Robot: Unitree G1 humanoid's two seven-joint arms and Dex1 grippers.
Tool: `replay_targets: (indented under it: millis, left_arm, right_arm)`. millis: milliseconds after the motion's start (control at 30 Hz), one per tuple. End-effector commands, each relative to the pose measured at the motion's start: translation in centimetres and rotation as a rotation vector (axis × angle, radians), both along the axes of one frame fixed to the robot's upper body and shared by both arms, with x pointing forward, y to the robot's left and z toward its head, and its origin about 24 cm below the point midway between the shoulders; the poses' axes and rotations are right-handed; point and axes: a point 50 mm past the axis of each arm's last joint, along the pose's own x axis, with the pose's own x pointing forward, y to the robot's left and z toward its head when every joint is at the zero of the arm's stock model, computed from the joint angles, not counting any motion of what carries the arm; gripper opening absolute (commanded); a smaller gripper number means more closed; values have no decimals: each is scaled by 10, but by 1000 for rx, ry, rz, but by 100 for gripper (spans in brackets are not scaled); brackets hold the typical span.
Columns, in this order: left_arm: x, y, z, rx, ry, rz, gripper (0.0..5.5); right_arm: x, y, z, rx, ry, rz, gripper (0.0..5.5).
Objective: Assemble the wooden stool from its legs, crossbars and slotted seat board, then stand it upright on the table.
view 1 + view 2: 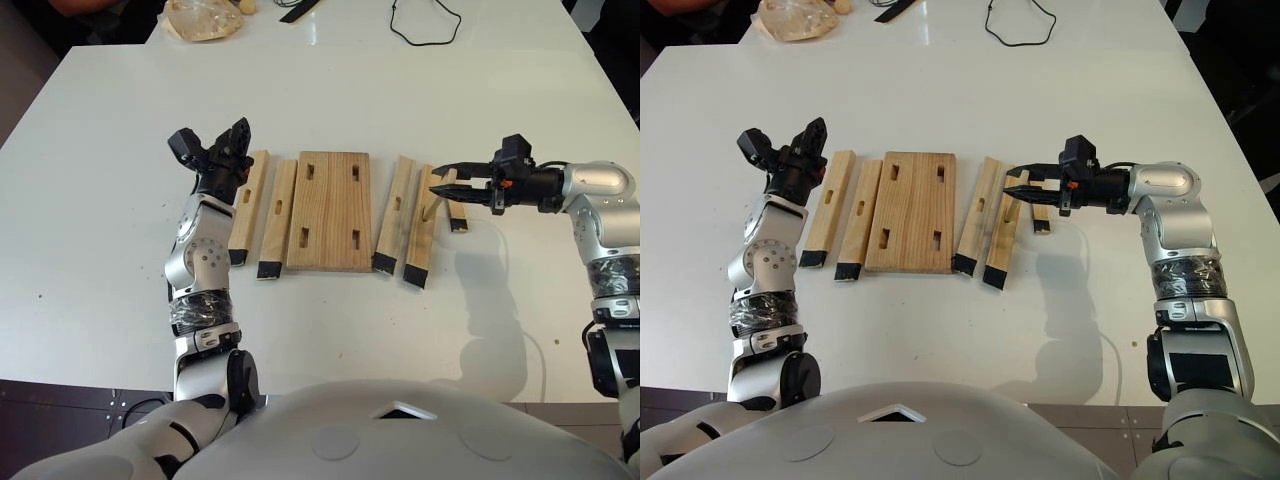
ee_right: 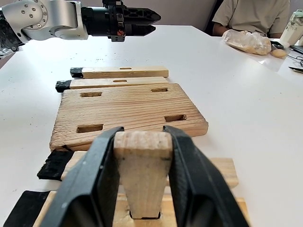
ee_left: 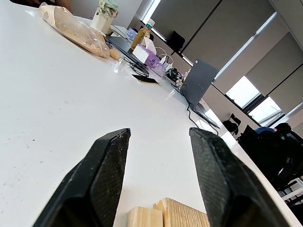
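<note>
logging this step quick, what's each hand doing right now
left hand: open, holding nothing
right hand: closed on a crossbar

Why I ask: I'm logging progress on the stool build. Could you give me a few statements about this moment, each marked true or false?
1. The seat board lies flat on the table with legs on both sides of it. True.
2. The right gripper is shut on a wooden crossbar. True.
3. The left gripper has its jaws shut on a leg. False: the jaws are open and hold nothing.
4. The stool already stands upright. False: the board and legs lie flat, and no leg is fitted into the board.
5. The seat board has two slots. False: it has four.
</note>
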Motion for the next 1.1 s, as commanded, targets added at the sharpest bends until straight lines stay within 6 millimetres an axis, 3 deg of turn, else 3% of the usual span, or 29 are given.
replay_targets:
  millis: [33,133,167,400,600,733,867,1000,1100]
  left_arm:
    - [0,0,-1,8,2,11,229]
    - [-1,1,-3,6,5,17,229]
    - [-1,1,-3,6,6,18,229]
    - [-6,4,-14,-6,18,52,229]
    - [-10,4,-20,-15,19,72,229]
    - [-12,8,-25,-13,24,91,229]
    - [-11,8,-28,-23,24,112,229]
    - [-4,2,-26,-42,14,107,229]
    - [-2,1,-26,-44,14,101,229]
  right_arm:
    - [-8,-11,-28,-99,129,-47,130]
    - [-2,-12,-25,-100,99,-72,130]
    - [1,-12,-22,-95,78,-79,166]
    - [14,-7,4,-84,-25,-71,256]
    - [2,-20,16,-108,-9,-58,256]
    - [1,-24,45,-68,-75,-83,256]
    - [15,10,77,115,-188,-131,256]
    - [12,61,55,160,-156,-148,256]
    - [12,68,48,202,-137,-235,256]
